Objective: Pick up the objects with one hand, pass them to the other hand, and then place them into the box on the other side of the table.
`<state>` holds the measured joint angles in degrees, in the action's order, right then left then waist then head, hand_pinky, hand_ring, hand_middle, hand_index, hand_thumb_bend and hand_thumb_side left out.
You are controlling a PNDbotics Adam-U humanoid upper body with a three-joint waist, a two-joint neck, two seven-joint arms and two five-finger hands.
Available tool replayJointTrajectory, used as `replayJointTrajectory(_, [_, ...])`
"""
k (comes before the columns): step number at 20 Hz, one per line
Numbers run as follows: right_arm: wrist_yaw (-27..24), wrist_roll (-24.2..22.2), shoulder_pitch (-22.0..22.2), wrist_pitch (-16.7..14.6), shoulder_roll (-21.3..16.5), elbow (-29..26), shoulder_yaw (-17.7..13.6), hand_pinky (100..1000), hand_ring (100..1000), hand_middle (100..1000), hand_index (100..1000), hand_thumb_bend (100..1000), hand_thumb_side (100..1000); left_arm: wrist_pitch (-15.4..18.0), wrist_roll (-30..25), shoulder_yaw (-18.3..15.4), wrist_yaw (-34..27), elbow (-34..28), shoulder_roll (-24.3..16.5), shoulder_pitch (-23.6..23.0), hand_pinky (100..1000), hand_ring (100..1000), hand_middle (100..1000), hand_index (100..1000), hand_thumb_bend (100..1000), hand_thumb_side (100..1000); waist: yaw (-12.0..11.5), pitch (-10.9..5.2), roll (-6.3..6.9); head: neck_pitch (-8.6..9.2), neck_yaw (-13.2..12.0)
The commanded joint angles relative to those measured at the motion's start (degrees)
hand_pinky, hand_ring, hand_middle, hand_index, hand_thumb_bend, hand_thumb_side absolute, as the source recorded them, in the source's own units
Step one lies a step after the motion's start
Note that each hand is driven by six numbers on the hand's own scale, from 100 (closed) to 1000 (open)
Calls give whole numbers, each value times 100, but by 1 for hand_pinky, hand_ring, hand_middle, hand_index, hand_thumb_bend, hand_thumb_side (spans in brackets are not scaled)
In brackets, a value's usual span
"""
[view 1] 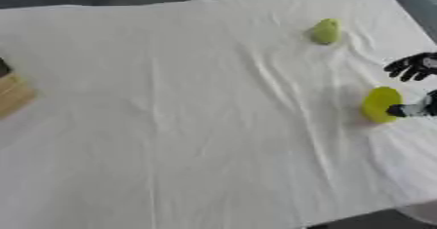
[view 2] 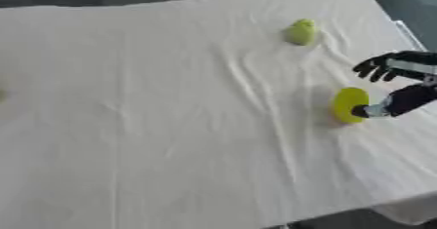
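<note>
Nearest us lay the wrinkled white cloth [view 1: 196, 140] that covered the counter, with folds running from the near edge up toward the far side. Farther in, at our right, we had our right hand [view 2: 394, 84] reaching in from the right edge. Its thumb [view 2: 374, 110] touched the right side of a yellow cup [view 2: 350, 104], which stood on the cloth. The fingers [view 2: 375, 68] hung curled above and beyond the cup, apart from it, so the hand was spread wide around the cup and nothing was gripped; we could not tell whether the cup leaned on the thumb. At the left edge, about level with the cup, we saw a corner of a wooden box [view 1: 12, 94], with something dark just beyond it that we could not make out. Farther still, near the far right part of the counter, a small green fruit [view 1: 325, 31], pear-like in shape, lay on the cloth, well apart from the cup and the hand. Our left hand showed in neither view.
</note>
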<state>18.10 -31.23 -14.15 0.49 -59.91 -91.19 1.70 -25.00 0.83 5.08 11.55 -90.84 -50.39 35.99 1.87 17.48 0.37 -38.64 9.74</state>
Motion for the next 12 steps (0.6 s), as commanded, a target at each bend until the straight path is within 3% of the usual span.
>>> replayJointTrajectory(1, [152,13,-67,25,-96,29,-2,842,828,825,925,514,448,-15,16,-94,-27,-95,-165,56,752,708,649,747,648,445,-14,-69,4,46,31])
replayJointTrajectory(12, [549,52,-98,85,25,324,16,843,831,828,923,548,443,-17,25,-99,-22,-136,-154,38,753,709,650,748,649,445,-41,-32,38,50,78])
